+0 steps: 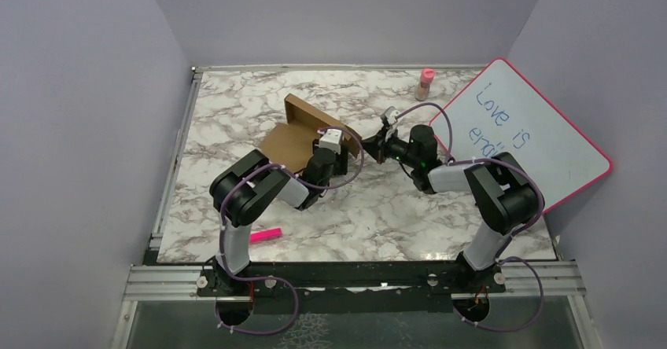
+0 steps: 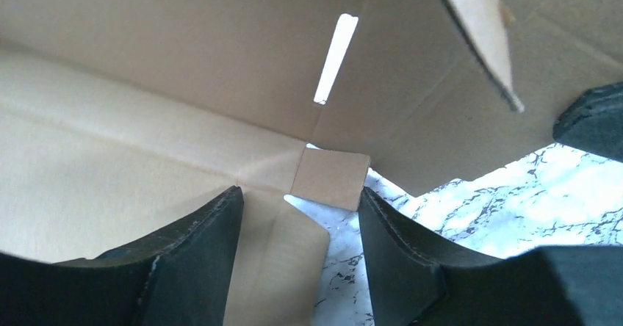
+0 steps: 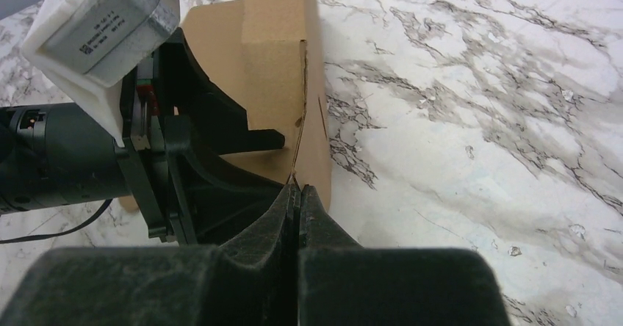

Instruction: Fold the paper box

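While the paper box (image 1: 297,138) sits partly unfolded on the marble table (image 1: 409,207), with one panel flat and a back flap tilted up, it lies mostly to the left of both grippers, with only its right end between them. The left gripper (image 2: 297,197) reaches in over the flat panel with its fingers well apart and nothing in its hold. A small square tab and a slit in the raised wall show just ahead of the gap. The right gripper (image 3: 297,192) has its fingers pressed together, tips touching the lower edge of an upright side flap. Whether any card is nipped between them cannot be told. Just to that gripper's right leans a pink-framed whiteboard (image 1: 527,129). A pink-capped bottle (image 1: 425,83) stands beyond it, and a pink marker (image 1: 265,235) lies well behind the left gripper.
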Motion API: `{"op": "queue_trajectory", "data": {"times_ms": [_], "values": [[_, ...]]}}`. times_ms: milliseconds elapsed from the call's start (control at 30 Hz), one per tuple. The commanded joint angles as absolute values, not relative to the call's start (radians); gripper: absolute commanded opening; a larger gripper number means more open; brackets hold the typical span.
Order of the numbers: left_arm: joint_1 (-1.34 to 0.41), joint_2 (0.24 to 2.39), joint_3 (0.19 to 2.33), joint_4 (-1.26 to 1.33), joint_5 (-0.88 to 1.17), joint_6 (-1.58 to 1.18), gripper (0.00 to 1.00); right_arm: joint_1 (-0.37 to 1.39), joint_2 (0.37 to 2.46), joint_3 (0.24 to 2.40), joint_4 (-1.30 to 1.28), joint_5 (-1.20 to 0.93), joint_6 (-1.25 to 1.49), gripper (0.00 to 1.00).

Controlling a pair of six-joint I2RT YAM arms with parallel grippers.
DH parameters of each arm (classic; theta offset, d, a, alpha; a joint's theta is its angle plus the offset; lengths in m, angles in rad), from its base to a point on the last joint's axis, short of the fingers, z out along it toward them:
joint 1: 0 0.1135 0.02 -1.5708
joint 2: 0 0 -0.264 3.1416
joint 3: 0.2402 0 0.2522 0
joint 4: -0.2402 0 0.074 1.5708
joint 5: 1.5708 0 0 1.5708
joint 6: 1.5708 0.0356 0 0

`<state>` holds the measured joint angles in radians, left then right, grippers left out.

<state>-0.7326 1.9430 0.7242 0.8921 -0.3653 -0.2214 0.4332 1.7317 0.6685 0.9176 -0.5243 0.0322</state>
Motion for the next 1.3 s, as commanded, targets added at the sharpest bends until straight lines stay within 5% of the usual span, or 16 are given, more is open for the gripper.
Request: {"op": "queue_trajectory", "data": {"times_ms": [0, 333, 767, 1267], "values": [[-0.695, 1.913, 0.691, 0.934, -0.327, -0.275, 0.57, 0.439, 1.709, 0.662, 0.930, -0.538, 0.019, 0.03], [-0.629, 1.889, 0.653, 0.975, -0.206, -0.340, 0.53, 0.439, 1.713, 0.673, 0.905, -0.569, 0.011, 0.03], [-0.627, 1.851, 0.657, 0.973, -0.075, -0.300, 0.61, 0.440, 1.695, 0.695, 0.841, -0.652, -0.030, 0.03], [-0.627, 1.824, 0.587, 0.947, -0.140, -0.284, 0.61, 0.439, 1.693, 0.722, 0.756, -0.681, -0.082, 0.05]]}}
